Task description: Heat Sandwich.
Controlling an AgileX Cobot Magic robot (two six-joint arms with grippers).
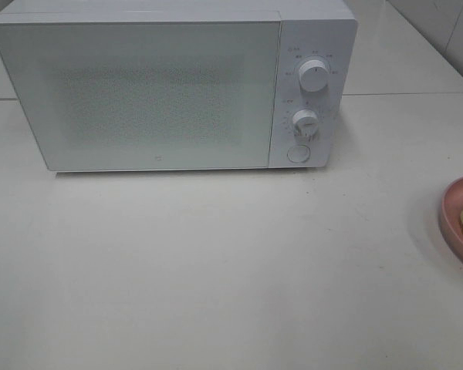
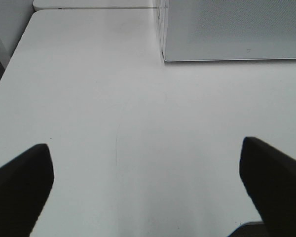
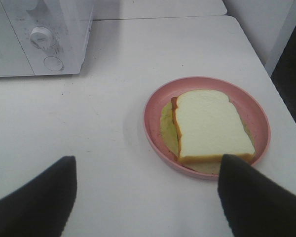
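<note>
The left end effector (image 2: 148, 182) is hanging spread wide and empty over bare tabletop (image 2: 89, 98), with the microwave (image 1: 170, 85) ahead of it and its door (image 1: 139, 92) sitting fully shut. Nothing is lying between this arm and the door, so the step in hand is probably opening the oven, and that is best done before the food is lifted. No handle is showing on the flat door front, so the round button (image 1: 298, 153) under the two dials (image 1: 315, 76) is likely the release; it calls for a light, square press so the oven is not being shoved back.

Wide open surface is stretching in front of the microwave, giving room for the door to swing.

Further right, the sandwich (image 3: 211, 126) is lying flat on the pink plate (image 3: 153, 106), near the tabletop's right edge. The right end effector (image 3: 147, 195) is hovering high above the table, well back from the plate, fingers parted, holding nothing. Any slide of the plate should be heading inward, away from that edge.
</note>
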